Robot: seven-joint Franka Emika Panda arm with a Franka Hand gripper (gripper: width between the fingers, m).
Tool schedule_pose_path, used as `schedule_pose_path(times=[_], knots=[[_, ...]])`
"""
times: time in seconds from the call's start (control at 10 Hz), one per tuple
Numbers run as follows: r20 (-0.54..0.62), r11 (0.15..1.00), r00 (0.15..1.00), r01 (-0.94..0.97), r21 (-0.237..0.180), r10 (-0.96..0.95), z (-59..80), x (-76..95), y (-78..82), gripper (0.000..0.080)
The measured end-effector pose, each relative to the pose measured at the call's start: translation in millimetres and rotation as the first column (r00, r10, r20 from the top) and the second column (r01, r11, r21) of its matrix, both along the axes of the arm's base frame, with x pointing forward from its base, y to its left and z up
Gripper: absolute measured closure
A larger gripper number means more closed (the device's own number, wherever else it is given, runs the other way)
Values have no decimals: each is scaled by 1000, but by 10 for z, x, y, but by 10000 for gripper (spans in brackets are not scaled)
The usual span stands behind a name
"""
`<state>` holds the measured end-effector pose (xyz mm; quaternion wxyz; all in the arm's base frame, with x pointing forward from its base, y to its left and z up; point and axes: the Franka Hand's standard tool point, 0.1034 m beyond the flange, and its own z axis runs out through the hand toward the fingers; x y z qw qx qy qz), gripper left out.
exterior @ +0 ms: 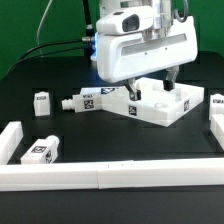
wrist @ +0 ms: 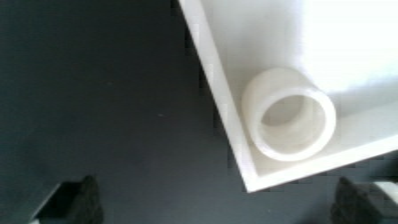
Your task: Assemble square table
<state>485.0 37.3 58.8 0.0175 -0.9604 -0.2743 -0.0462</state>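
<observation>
Wide-open, empty pincer (exterior: 150,90) just off a corner of the square table (exterior: 165,104), beside its socket

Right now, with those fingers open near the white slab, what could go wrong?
The open fingers sit either side of a corner of the white plastic square slab, near its round socket; coming down, one might strike the raised rim and shove the slab. The short white tagged leg lying beside the slab could get knocked and roll.
</observation>
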Motion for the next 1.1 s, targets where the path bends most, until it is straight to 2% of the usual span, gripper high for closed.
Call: schedule_pose_path(times=[0.1,0.2,0.4,0.8,1.0,1.1], knots=[[-7,1000,1000,-1,0,1,-12,-21,-7,150],[-49,1000,999,-2,2,2,-59,-115,-33,150],[-41,999,998,-38,-21,37,-182,-175,-198,150],[-45,999,999,-28,-19,28,-188,-180,-176,150],[-72,972,971,-232,-29,230,-358,-281,-332,150],[-65,969,968,-243,-39,241,-427,-316,-361,150]])
